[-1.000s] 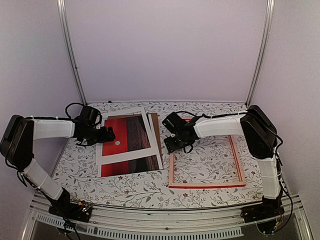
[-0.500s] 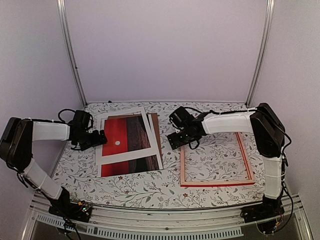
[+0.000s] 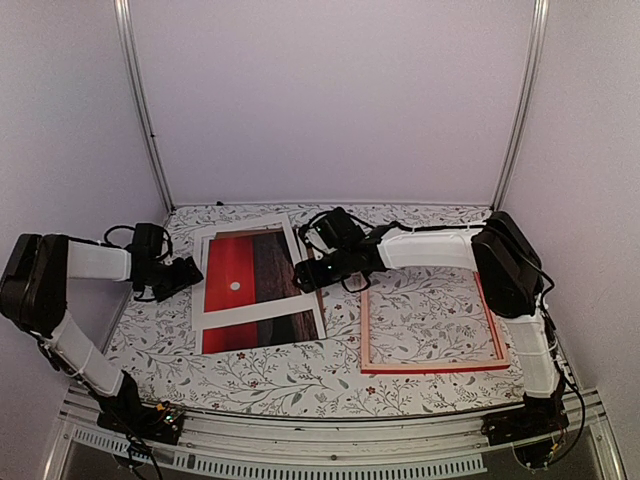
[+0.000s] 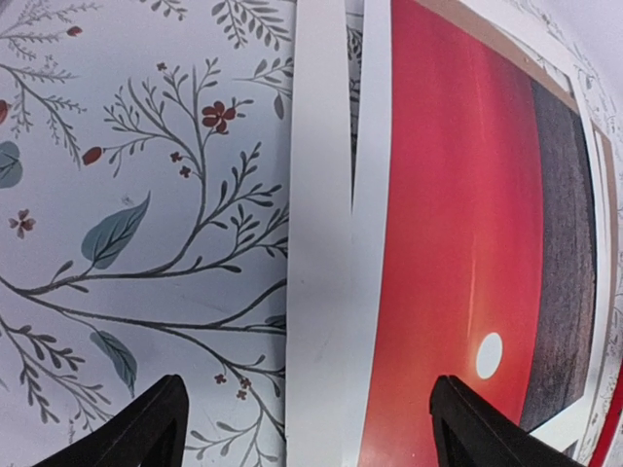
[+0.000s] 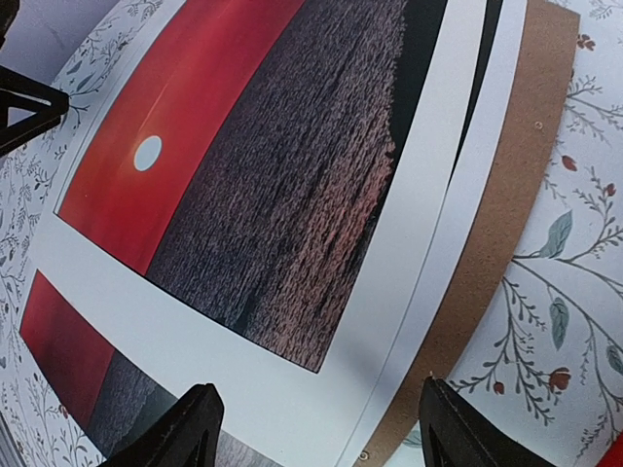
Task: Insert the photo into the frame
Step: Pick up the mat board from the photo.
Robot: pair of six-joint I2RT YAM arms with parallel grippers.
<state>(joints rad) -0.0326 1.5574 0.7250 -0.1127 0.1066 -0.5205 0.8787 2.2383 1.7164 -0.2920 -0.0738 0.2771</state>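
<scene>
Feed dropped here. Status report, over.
Both empty: left gripper open, right gripper open. The photo lies outside the frame. A white mat lies across it.

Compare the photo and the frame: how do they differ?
The photo is a solid print, red and dark brown with a white dot; the frame is a thin open rectangle with the floral table showing through. The photo lies left of centre under a white mat; the frame lies alone on the right. The photo sits skewed; the frame squarer to the table edge. Both are rectangular and lie flat.
</scene>
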